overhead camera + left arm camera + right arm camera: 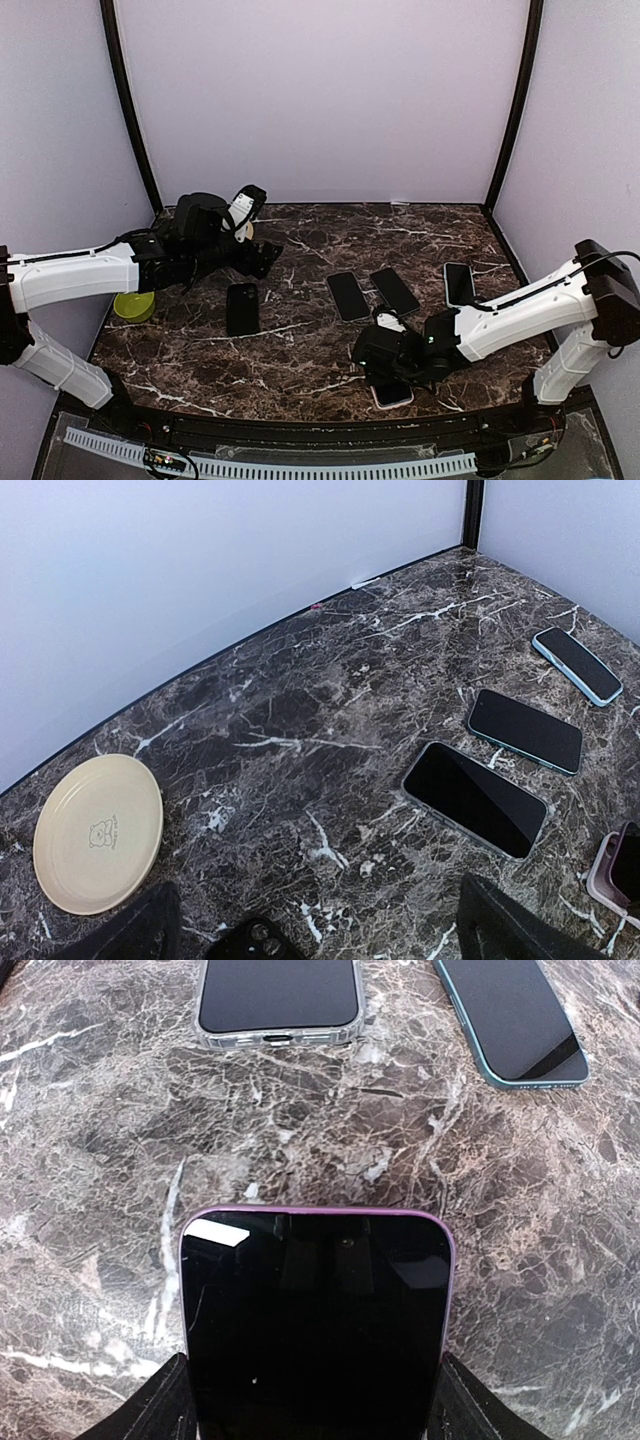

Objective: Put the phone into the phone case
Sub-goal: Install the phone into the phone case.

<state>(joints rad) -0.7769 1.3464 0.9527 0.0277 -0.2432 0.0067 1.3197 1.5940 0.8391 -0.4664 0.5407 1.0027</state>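
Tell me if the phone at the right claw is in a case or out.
Out: the phone is bare, with its own purple frame, whose rim wraps its top edge and both corners.

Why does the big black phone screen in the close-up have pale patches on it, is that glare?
Right wrist view: yes, the purple-edged phone mirrors a bright patch and dim shapes from overhead. Left wrist view: even light, and the clear-cased phone shows a plain black screen. Top external view: soft light, no glare on the marble table.
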